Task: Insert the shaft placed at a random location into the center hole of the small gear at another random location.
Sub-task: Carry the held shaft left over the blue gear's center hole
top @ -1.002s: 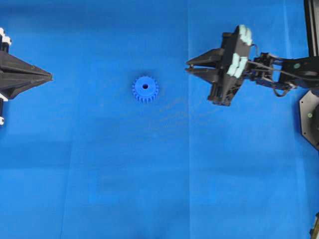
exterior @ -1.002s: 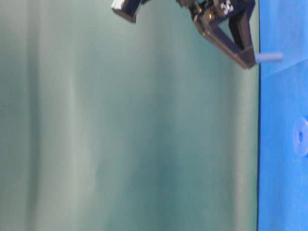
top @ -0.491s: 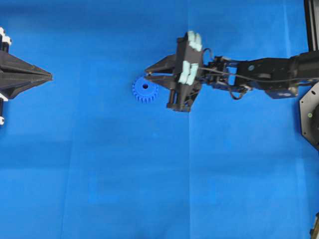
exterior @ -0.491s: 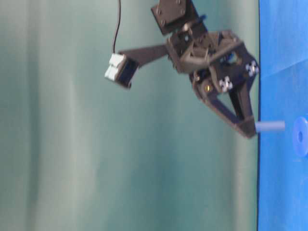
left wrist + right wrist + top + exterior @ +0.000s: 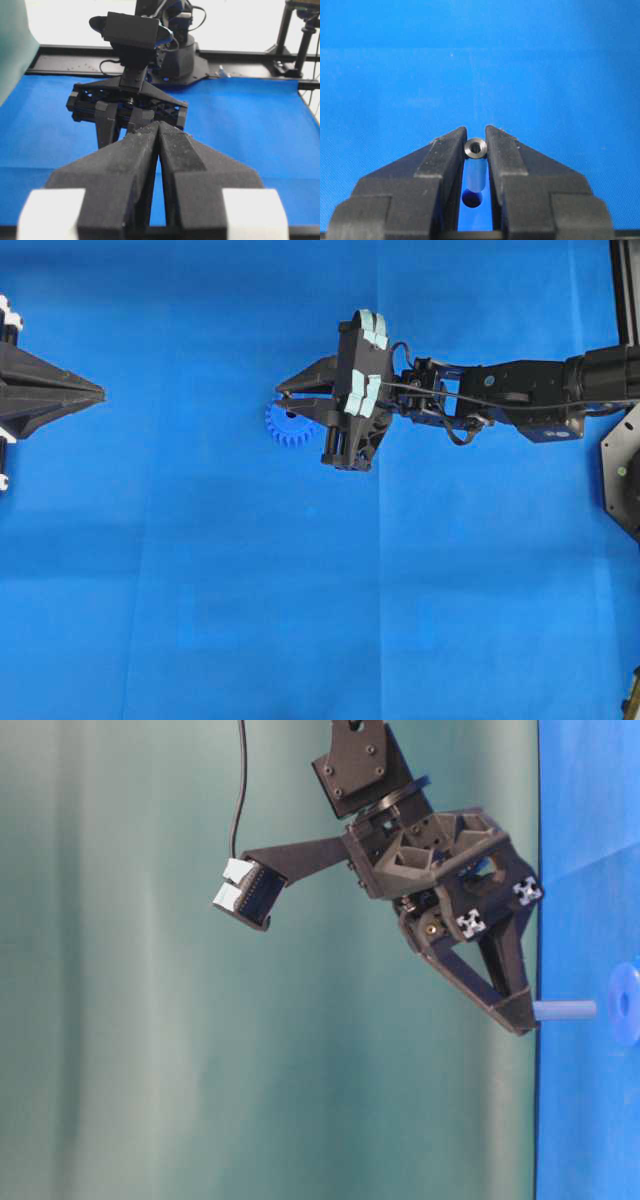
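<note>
The right gripper is clamped on the shaft above the gear; the left gripper is pressed together.

The shaft, a short blue pin, stands upright, clamped between black fingertips directly above the gear's dark hole. The blue toothed gear lies flat on the blue surface, partly hidden overhead.

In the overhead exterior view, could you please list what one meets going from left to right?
Left gripper → small gear → right gripper, its jaws over the gear's top → its black arm.
</note>
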